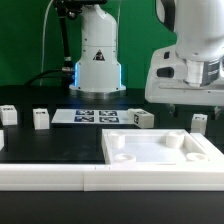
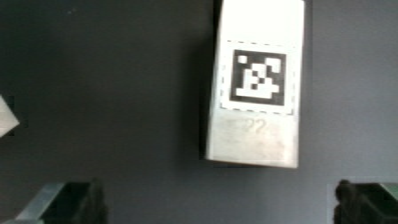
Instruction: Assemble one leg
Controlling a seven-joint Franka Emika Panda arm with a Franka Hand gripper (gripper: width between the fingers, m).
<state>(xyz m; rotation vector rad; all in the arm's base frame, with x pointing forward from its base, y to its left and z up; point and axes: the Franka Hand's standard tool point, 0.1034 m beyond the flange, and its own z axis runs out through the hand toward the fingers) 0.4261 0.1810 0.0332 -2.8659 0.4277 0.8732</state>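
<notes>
Several small white legs with black-and-white tags lie on the dark table in the exterior view: one at the far left (image 1: 8, 114), one beside it (image 1: 40, 119), one right of the marker board (image 1: 143, 118) and one at the right (image 1: 199, 122). My gripper (image 1: 195, 100) hangs above the rightmost leg. In the wrist view that leg (image 2: 258, 85) lies flat with its tag facing up. The gripper (image 2: 219, 205) is open and empty, its dark fingertips (image 2: 68, 203) wide apart. The leg is ahead of the fingertips, not between them.
The large flat white panel (image 1: 160, 150) with corner recesses lies in front of the right-hand legs. A white rail (image 1: 60, 178) runs along the front. The marker board (image 1: 95, 116) lies mid-table before the arm's base. A white edge (image 2: 7, 115) shows in the wrist view.
</notes>
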